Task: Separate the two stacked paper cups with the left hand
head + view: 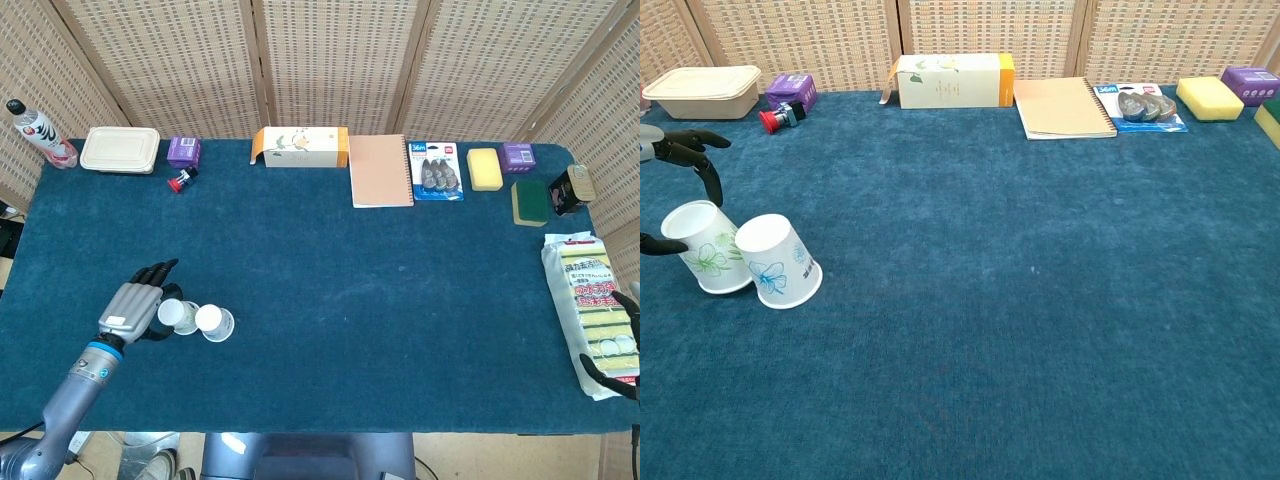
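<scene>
Two paper cups stand upside down, side by side and touching, at the table's near left. The green-leaf cup (707,250) (178,316) is on the left and the blue-flower cup (781,262) (214,322) on the right. My left hand (135,305) (688,146) holds the green-leaf cup, with a finger behind its far side and its thumb against the cup's left side. My right hand (627,340) shows only at the right edge of the head view, by the sponge pack, with its fingers apart and holding nothing.
Along the back edge are a bottle (35,132), a lunch box (120,150), a purple box (184,151), a red toy (181,181), a carton (300,146), a notebook (380,170), a blister pack (436,171) and sponges (484,168). A sponge pack (585,300) lies at the right.
</scene>
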